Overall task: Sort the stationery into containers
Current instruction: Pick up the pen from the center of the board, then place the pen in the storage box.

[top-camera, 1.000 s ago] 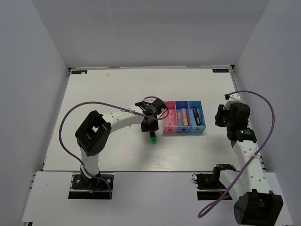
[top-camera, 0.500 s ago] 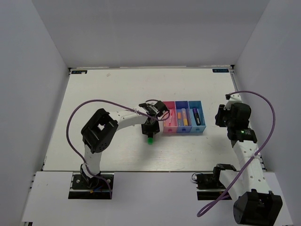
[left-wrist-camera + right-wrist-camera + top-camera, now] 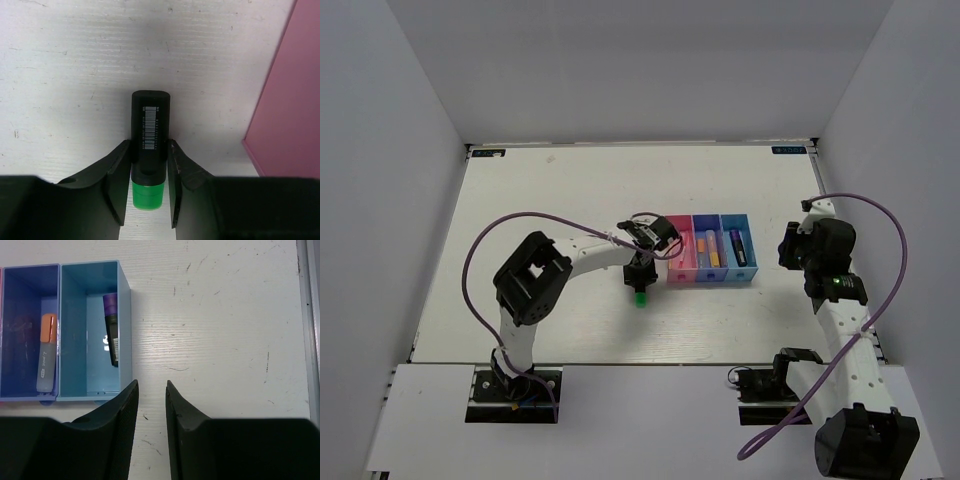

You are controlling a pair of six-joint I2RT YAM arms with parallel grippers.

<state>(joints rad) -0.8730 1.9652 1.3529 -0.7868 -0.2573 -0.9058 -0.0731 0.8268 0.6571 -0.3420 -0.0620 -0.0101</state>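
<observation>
grab step: left tool (image 3: 149,150) half shut, snug on the green-capped black marker (image 3: 150,115) lying on the counter (image 3: 75,75) near the pink bin (image 3: 290,110), next probably a lift over to the light blue bin (image 3: 92,365)

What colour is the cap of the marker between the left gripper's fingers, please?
Green cap; the left wrist view shows it best.

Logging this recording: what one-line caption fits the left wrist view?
Left gripper closed on the black marker with green cap lying on the white table, beside the pink bin.
</observation>
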